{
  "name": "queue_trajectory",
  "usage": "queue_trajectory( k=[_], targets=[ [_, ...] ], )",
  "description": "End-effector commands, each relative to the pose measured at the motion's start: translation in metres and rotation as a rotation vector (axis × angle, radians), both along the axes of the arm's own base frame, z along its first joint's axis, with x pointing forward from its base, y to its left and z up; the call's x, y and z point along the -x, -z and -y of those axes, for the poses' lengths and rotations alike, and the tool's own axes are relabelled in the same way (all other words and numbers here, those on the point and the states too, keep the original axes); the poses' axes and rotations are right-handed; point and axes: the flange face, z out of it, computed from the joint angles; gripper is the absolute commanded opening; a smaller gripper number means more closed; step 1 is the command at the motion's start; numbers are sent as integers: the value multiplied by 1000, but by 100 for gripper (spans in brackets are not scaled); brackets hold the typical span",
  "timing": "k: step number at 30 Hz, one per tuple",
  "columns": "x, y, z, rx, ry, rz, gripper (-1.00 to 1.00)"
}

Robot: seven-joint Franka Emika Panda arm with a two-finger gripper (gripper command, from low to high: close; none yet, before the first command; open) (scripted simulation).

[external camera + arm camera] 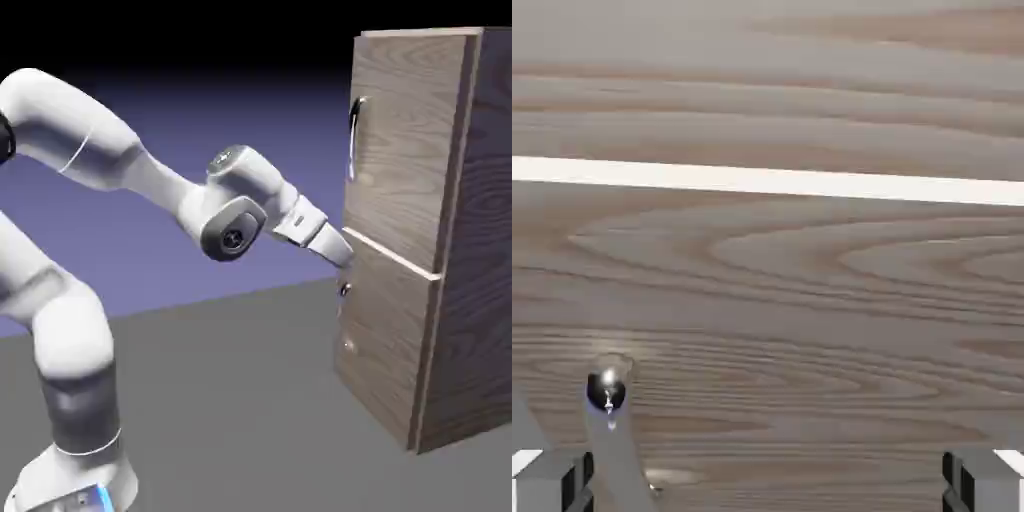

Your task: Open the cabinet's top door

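Fingers (970, 482) wide apart, you seem to be at the approach, low by the seam. The top door (415, 130) stands shut at the right; your next move should be up to its handle (353, 140), near its left edge, before gripping.

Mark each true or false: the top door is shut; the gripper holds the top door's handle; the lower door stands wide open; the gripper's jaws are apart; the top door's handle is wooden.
The top door is shut: true.
The gripper holds the top door's handle: false, it is below that handle, holding nothing.
The lower door stands wide open: false, it is shut.
The gripper's jaws are apart: true.
The top door's handle is wooden: false, it is shiny metal.
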Motion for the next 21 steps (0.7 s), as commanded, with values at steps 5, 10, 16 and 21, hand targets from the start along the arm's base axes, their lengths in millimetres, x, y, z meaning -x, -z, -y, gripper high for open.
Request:
queue_trajectory(
  k=[5,10,16,21],
  targets=[
    [18,-46,20,-61,102,85,0],
    [41,-86,28,-114,177,176,0],
    [68,-125,23,-161,233,291,0],
    [85,-148,7,-181,250,388,0]
  ],
)
